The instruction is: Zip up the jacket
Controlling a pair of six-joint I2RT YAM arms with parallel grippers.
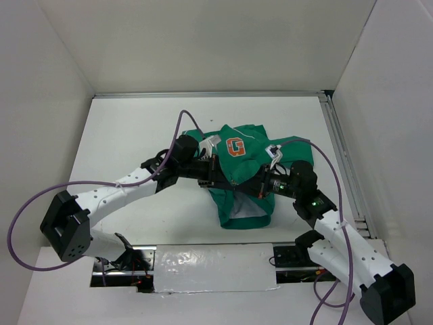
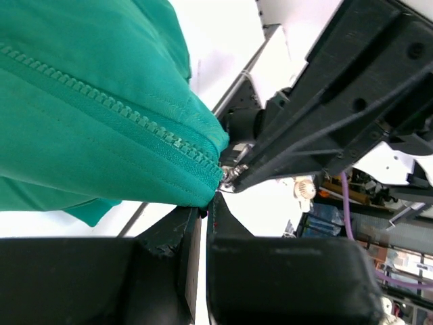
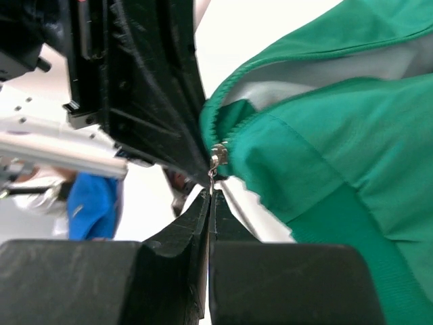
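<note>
The green jacket [image 1: 247,196] lies bunched in the middle of the table, its orange "G" patch [image 1: 235,146] facing up. My left gripper [image 1: 218,177] and right gripper [image 1: 252,188] meet at its near front edge. In the left wrist view the left gripper [image 2: 205,211] is shut on the jacket's [image 2: 88,122] fabric at the end of the zipper. In the right wrist view the right gripper [image 3: 210,193] is shut on the metal zipper pull hanging from the slider [image 3: 218,154]. The slider also shows in the left wrist view [image 2: 231,170].
White walls enclose the table on three sides. A metal rail [image 1: 345,162] runs along the right edge. A shiny strip [image 1: 210,267] lies between the arm bases at the front. Purple cables [image 1: 183,122] loop over both arms.
</note>
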